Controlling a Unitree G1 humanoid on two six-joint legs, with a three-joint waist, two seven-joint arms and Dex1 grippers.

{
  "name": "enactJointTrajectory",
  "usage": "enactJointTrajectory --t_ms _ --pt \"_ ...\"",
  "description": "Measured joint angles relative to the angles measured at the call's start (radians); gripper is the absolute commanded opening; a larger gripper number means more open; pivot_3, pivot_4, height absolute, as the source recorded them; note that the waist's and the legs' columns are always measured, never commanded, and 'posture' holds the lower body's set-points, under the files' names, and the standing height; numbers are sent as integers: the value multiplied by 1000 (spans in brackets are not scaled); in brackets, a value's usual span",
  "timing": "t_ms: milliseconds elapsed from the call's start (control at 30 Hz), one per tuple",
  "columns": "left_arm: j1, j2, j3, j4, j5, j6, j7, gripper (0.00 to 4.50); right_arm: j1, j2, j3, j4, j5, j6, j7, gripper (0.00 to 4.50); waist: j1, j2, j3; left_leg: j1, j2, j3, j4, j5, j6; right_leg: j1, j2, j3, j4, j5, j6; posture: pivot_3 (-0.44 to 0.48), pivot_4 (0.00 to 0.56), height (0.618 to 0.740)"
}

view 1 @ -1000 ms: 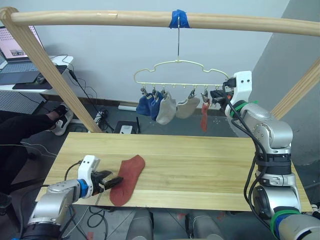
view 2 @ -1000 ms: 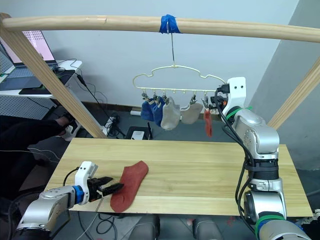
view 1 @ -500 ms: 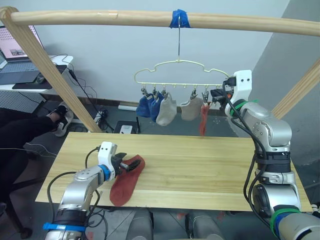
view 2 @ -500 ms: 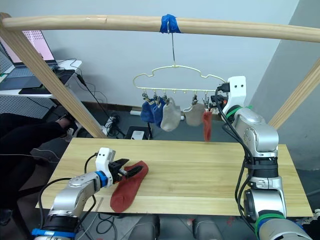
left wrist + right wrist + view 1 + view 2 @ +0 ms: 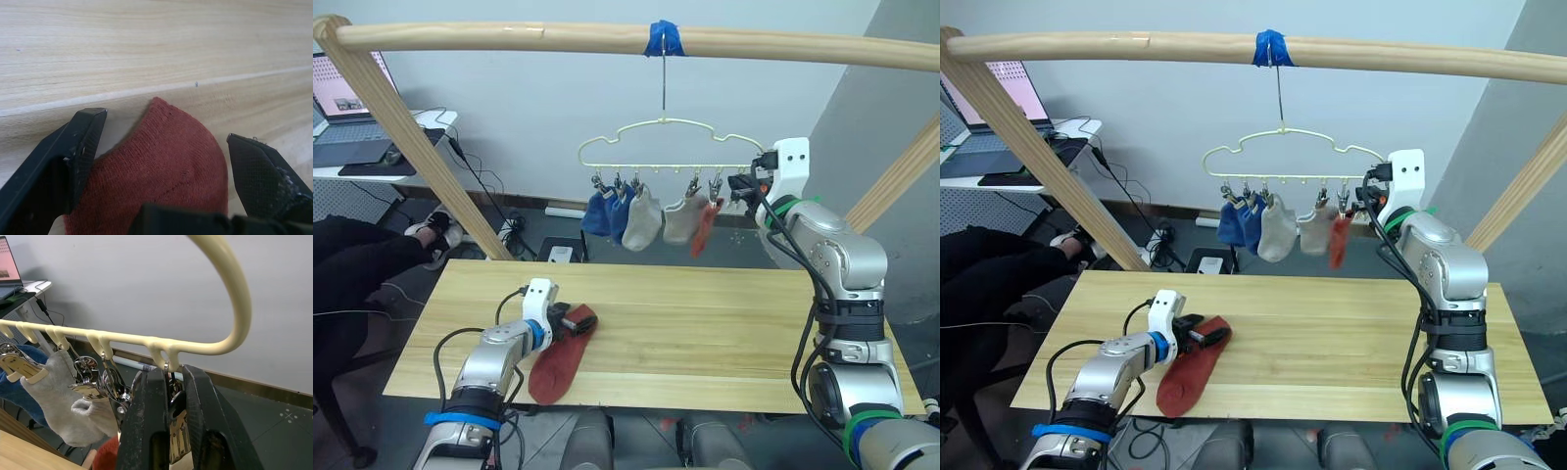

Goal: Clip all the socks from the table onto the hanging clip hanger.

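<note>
Left tool (image 5: 161,161): fingers spread apart, low over the table (image 5: 705,323), one on each side of the end of the rust-red sock (image 5: 560,354).
Right tool (image 5: 168,431): raised at the right end of the clip hanger (image 5: 666,147); fingers pressed together on the end clip (image 5: 177,423).
Rust-red sock: lies flat near the table's front left edge, not lifted.
Clip hanger: hangs by its metal hook from the wooden pole (image 5: 607,37) at a strip of blue tape (image 5: 664,37).
Hung socks: two blue socks (image 5: 605,211), two grey socks (image 5: 644,217) and one red sock (image 5: 703,227) hang in a row from the clips.
Background: laptop (image 5: 337,108) on a side desk at far left.
</note>
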State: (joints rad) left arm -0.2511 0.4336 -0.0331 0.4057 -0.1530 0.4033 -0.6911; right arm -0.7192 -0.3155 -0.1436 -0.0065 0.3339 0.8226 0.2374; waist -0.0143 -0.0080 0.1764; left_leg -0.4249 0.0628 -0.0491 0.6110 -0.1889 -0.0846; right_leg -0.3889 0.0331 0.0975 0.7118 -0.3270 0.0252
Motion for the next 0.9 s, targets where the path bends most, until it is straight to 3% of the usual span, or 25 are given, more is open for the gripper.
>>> enactJointTrajectory --t_ms 500,700,900 --pt "14 40 -32 58 77 -155 -8 163 0 -1 0 -8 1 0 2 141 -10 0 -1 0 0 0 0 0 0 0 0 0 0 0 0 63 116 740" --pt "46 15 -25 -2 28 -183 -68 18 0 -9 0 -8 1 0 6 141 -10 0 -1 -1 0 0 0 0 0 0 0 0 0 0 0 66 123 740" --pt "23 -21 52 -269 -247 8 -196 18 -7 -28 -13 -8 28 32 32 141 -10 -1 0 -1 0 -1 1 0 0 0 0 -1 0 0 0 62 129 740"
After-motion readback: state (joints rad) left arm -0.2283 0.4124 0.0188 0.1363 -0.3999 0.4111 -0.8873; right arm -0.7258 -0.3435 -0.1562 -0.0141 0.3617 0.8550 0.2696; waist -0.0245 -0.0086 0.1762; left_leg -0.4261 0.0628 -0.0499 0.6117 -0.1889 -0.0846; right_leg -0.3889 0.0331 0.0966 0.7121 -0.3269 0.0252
